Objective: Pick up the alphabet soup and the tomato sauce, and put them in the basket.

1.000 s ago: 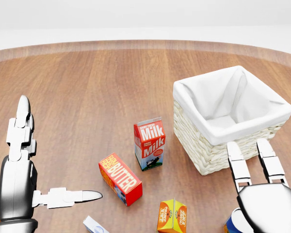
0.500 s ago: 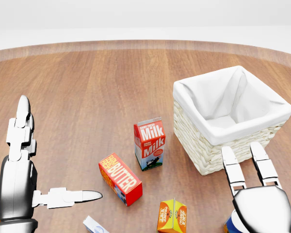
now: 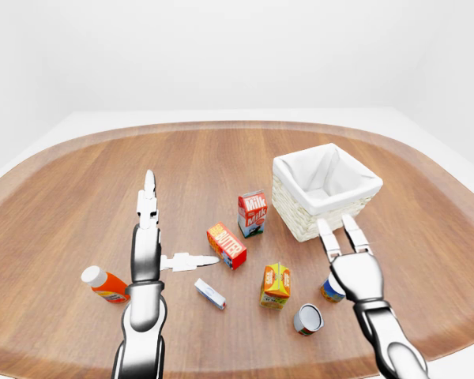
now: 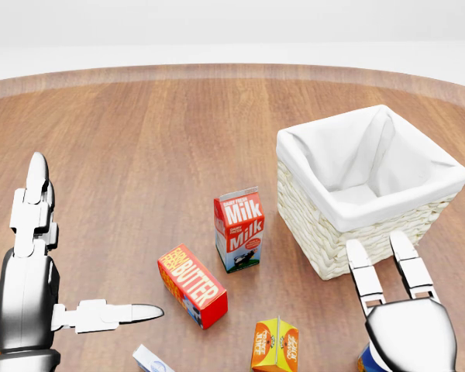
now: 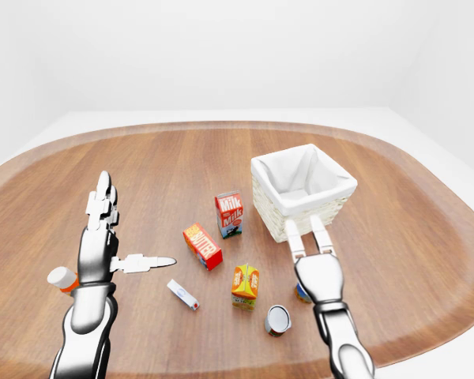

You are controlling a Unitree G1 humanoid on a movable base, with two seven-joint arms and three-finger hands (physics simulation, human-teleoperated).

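Note:
An upright can with a blue and orange label (image 3: 329, 290) stands just under my right hand (image 3: 337, 225), mostly hidden by the palm; its label cannot be read. A second can (image 3: 308, 318) lies on its side to the lower left, grey end toward me. My right hand is open, its fingers straight and pointing at the wicker basket (image 3: 297, 222) with the white liner. At the left of the view my left hand (image 3: 178, 221) is open too, fingers up and thumb out to the right, holding nothing.
Between the hands stand a milk carton (image 3: 252, 213), a red butter box (image 3: 227, 245), an orange juice carton (image 3: 276, 285) and a small white box (image 3: 210, 294). A red bottle with a white cap (image 3: 104, 284) lies beside my left forearm.
In the head view my right hand has drawn down and slightly left, away from the basket wall and over the upright can. The left hand has not moved.

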